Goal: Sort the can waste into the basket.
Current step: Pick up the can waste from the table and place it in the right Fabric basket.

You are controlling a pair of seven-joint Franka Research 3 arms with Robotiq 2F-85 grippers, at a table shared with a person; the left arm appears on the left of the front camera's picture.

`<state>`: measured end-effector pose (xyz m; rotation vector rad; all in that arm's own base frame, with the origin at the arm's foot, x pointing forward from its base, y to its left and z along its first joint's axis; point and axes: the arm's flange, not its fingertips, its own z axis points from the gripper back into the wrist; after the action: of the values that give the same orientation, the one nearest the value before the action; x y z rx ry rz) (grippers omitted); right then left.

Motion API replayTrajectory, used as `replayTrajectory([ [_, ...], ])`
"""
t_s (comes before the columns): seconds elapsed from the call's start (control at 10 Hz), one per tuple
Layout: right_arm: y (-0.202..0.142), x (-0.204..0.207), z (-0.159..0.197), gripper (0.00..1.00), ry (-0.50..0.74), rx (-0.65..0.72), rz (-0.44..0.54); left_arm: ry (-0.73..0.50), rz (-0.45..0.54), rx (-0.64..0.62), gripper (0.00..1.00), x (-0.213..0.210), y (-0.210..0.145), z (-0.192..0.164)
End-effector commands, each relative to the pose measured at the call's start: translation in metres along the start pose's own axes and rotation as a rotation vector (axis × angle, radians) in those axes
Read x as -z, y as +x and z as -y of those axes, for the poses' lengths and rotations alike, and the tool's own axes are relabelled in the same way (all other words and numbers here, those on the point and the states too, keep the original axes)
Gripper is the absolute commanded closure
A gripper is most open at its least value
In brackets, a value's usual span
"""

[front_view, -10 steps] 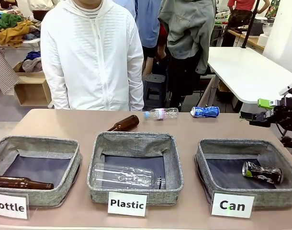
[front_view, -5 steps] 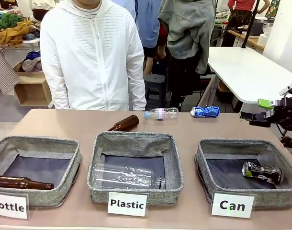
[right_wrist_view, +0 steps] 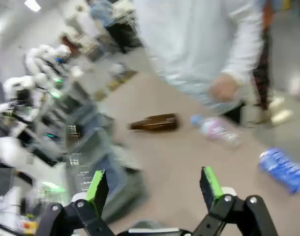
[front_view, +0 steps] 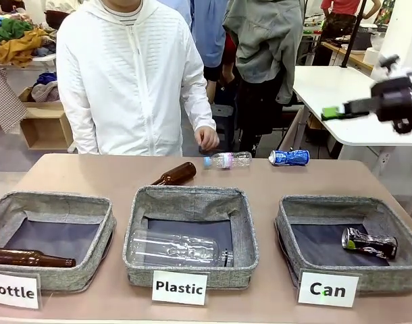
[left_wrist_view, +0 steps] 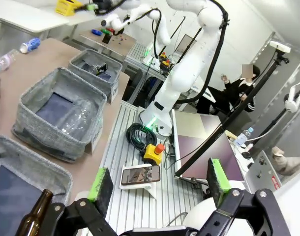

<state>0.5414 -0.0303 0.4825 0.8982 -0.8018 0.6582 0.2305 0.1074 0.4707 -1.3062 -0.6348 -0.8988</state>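
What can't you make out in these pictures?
Front view: print on the blue can is too small to read.
Right wrist view: blur smears the brown bottle and the person's hand.
Front view: the right tool is blurred, its arm cut off by the picture's edge.

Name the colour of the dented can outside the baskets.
The small dented drink can is blue with white lettering, clearest in front view.

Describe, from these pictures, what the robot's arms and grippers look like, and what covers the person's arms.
The right arm is white, rounded at the joints, with black cables hanging along it. The left gripper and right gripper have black jaws with green pads. The person's long sleeves are white.
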Motion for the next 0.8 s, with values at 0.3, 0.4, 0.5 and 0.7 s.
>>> replayTrajectory([
  [0.3,0.018,0.056,0.055,0.00,-0.811,-0.696,-0.590,0.004,0.002,0.008,0.00,-0.001,0.001,0.003],
  [0.4,0.014,0.065,0.064,0.00,-0.774,-0.732,-0.700,0.004,0.002,0.008,0.00,-0.001,0.001,0.003],
  [0.5,0.002,0.070,0.066,0.00,-0.691,-0.672,-0.794,0.004,0.002,0.008,0.00,-0.001,0.001,0.003],
  [0.7,0.026,0.055,0.064,0.00,-0.482,-0.543,-0.412,0.004,0.002,0.008,0.00,-0.001,0.001,0.003],
])
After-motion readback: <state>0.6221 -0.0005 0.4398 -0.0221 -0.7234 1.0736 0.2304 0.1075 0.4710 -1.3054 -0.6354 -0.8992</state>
